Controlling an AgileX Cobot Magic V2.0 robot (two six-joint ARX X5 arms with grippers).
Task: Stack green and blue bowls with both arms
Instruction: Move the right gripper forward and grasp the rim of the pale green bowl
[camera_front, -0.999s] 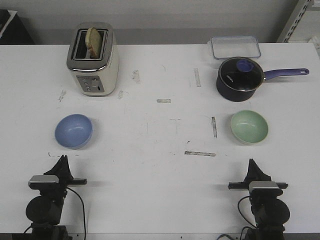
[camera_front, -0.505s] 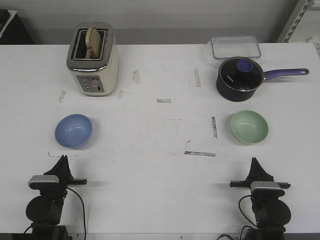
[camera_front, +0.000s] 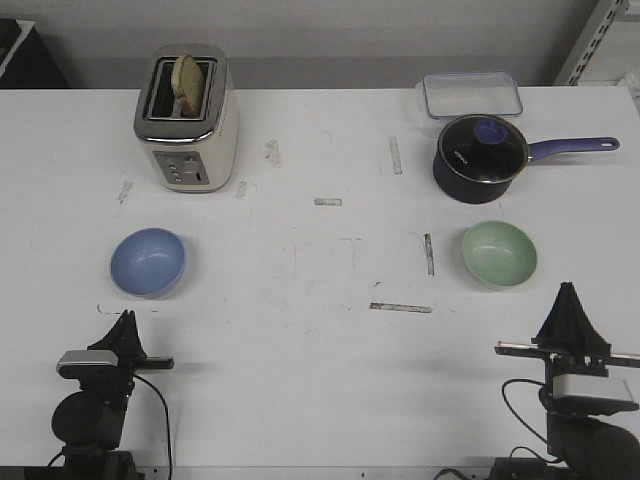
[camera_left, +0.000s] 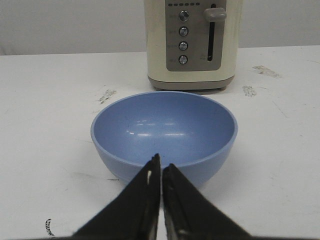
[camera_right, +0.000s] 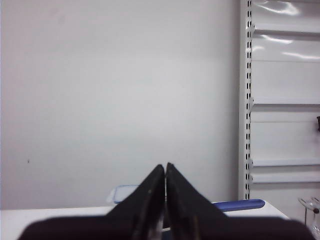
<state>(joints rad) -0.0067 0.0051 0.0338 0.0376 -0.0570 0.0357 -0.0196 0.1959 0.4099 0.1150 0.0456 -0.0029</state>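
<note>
The left gripper (camera_front: 124, 318) sits at the lower left of the front view with its black fingers pressed together, holding nothing. Its wrist view shows the tips (camera_left: 161, 167) pointing straight at the blue bowl (camera_left: 164, 132), which stands upright and empty just beyond them, with the cream toaster (camera_left: 192, 42) behind it.

The right gripper (camera_front: 569, 292) is at the lower right of the front view, raised and angled upward. Its fingers are likewise drawn to a narrow point with nothing between them, and its wrist view looks over the tips (camera_right: 165, 170) at a grey wall and a white shelf rack (camera_right: 280, 100), not at the table. The green bowl (camera_front: 499, 253) stands up and to the left of it in the front view, near but clear of it, with the dark purple saucepan (camera_front: 481, 158) behind.

In the front view the blue bowl (camera_front: 148, 262) is at centre left and the green one at centre right, well apart, so no stacking has been done. The step in hand looks like the opening approach. Next, each gripper would need to spread its fingers, and the right would need to tip down toward the green bowl's rim.
</note>
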